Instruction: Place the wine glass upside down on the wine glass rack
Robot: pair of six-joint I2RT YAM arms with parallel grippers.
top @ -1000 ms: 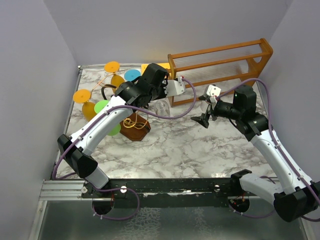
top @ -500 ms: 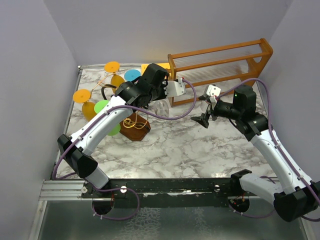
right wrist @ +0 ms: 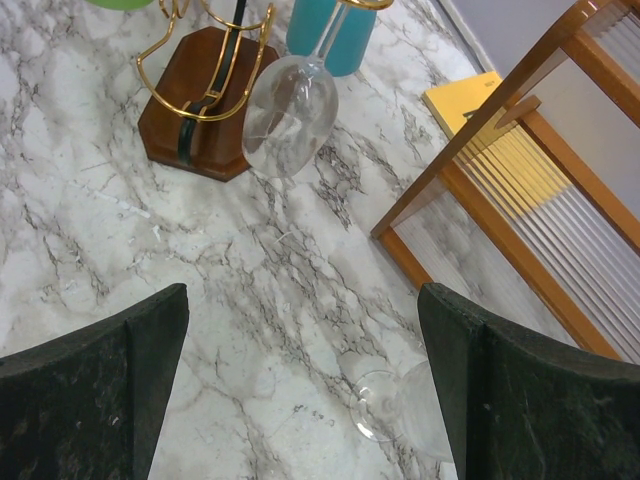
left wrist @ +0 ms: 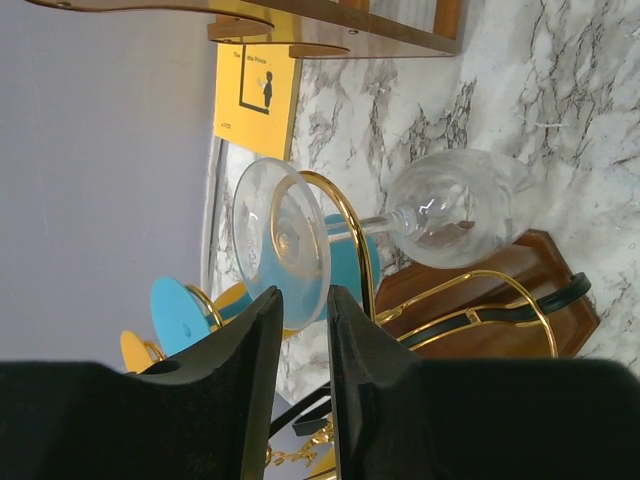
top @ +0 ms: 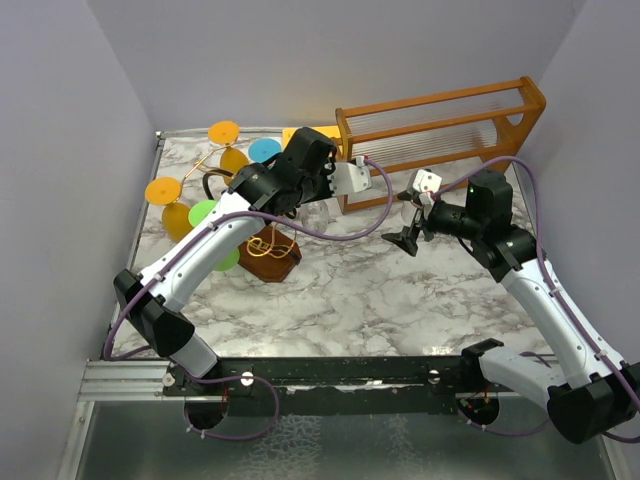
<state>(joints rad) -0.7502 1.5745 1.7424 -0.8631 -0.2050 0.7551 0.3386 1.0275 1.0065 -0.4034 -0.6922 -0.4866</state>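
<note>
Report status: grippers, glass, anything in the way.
Left gripper narrow around wine glass foot, grip unclear; right gripper wide open, empty. Glass bowl-down, stem in gold arm of wine glass rack. Second clear glass on table under right gripper.

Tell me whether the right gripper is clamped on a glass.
No, the right gripper stands wide open above the table, gripping nothing.

Top camera looks down; both wrist cameras share the rack.
</note>
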